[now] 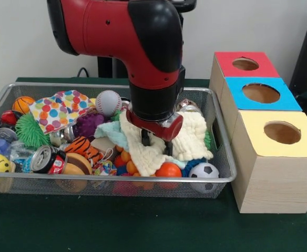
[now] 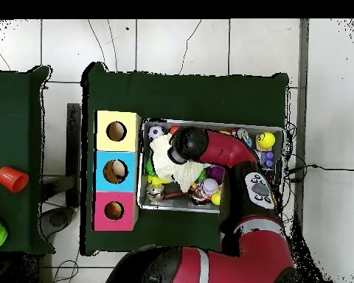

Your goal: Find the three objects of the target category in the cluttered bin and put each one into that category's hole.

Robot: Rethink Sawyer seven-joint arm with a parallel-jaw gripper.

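Observation:
The silver wire mesh bin (image 1: 143,179) is full of toys; it also shows in the overhead view (image 2: 209,124). My gripper (image 1: 156,143) is down in the bin's middle, its dark fingers (image 1: 144,137) apart and resting on a cream cloth (image 1: 195,137), holding nothing. Small orange lumps (image 1: 126,156) peek out under the cloth's front edge; I cannot tell what they are. No yellow duck shows clearly. The red-topped box's hole (image 1: 245,64) lies at the far right, apart from the gripper. In the overhead view the hole (image 2: 113,211) is open and the arm hides the gripper.
Blue-topped (image 1: 261,93) and yellow-topped (image 1: 282,132) boxes stand right of the bin. In the bin: baseball (image 1: 108,102), basketball (image 1: 23,104), green spiky ball (image 1: 31,130), purple spiky ball (image 1: 89,124), can (image 1: 45,159), tiger toy (image 1: 83,147), orange ball (image 1: 168,169), soccer ball (image 1: 203,170).

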